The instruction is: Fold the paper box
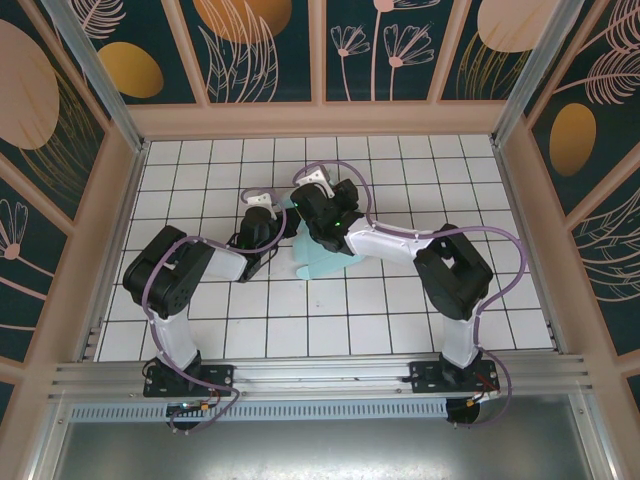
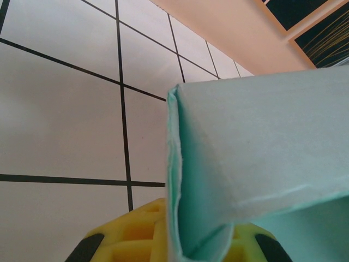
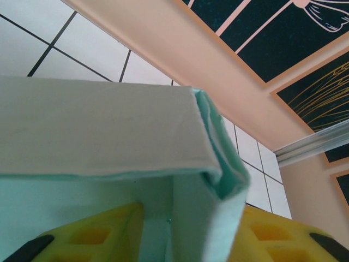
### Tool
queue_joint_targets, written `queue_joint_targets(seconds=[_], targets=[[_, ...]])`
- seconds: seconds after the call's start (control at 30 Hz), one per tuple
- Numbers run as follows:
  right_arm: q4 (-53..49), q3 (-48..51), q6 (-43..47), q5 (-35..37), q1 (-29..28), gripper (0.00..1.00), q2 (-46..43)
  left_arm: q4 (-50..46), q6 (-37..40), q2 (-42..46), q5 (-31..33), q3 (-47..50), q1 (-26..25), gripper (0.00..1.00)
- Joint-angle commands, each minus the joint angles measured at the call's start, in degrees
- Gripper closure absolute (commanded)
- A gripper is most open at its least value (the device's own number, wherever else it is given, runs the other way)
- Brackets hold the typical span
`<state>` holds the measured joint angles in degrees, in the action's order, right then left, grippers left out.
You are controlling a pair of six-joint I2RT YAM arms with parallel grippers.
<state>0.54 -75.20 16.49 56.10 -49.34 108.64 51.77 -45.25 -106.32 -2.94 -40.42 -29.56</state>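
Top external view: paper box (image 1: 325, 265), pale mint card, lies about mid-way on the white tiled table (image 1: 400, 320), partly covered by both arms. The left gripper (image 1: 270, 225) comes in at the box's 9 to 10 o'clock edge and the right gripper (image 1: 318, 225) sits over its 12 o'clock edge, so the two are close together above the card. Left wrist view: a raised card wall with a folded vertical corner fills the frame from 12 round to 5 o'clock. The corner's lower end drops between the yellow fingers (image 2: 131, 234) at 6 o'clock, with tiles at 9 o'clock and a peach wall (image 2: 245, 33) at 1 o'clock. The fingertips are hidden by card, so I cannot tell if this claw pinches. Right wrist view: a folded-over wall runs from 9 o'clock to a doubled corner right of centre. A card wall stands between the yellow fingers (image 3: 92, 234) at 6 o'clock, which sit visibly apart. This claw is part open and does not pinch the wall.
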Motion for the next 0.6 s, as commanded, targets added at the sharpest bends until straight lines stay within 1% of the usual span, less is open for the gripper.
queue_joint_targets(seconds=[0.0, 0.07, 0.13, 0.17, 0.37, 0.4, 0.47, 0.5, 0.57], targets=[[-0.6, 1.5, -0.9, -0.6, 0.2, 0.60, 0.5, 6.1, 0.3, 0.9, -2.9, -1.5, -0.4, 1.00], [-0.6, 1.7, -0.6, -0.6, 0.2, 0.67, 0.4, 5.7, 0.2, 0.6, -3.0, -1.8, -0.4, 1.00], [-0.6, 1.8, -0.3, -0.4, 0.3, 0.87, 0.5, 5.9, -0.1, 0.3, -3.5, -1.9, -0.4, 1.00], [-0.5, 1.8, -0.2, -0.2, 0.3, 1.00, 0.6, 6.1, -0.2, 0.2, -3.6, -2.0, -0.4, 1.00], [0.3, 1.8, -0.1, 0.0, 0.3, 1.00, 0.4, 5.6, -0.2, 0.7, -3.3, -2.0, -0.4, 1.00], [0.7, 2.0, -0.2, -0.2, 0.3, 0.89, 0.0, 5.5, -0.2, 0.7, -3.3, -2.0, -0.4, 1.00], [1.1, 2.4, -1.2, -2.1, 0.3, 0.62, -1.4, 5.0, -0.6, 0.7, -3.1, -2.2, -0.4, 1.00], [1.2, 2.7, -2.1, -3.5, 0.3, 0.53, -2.4, 4.4, -0.7, 0.6, -2.9, -2.4, -0.4, 1.00], [1.6, 3.3, -3.3, -6.4, 0.4, 0.39, -4.4, 3.1, -1.0, 0.5, -2.5, -2.9, -0.4, 1.00]])
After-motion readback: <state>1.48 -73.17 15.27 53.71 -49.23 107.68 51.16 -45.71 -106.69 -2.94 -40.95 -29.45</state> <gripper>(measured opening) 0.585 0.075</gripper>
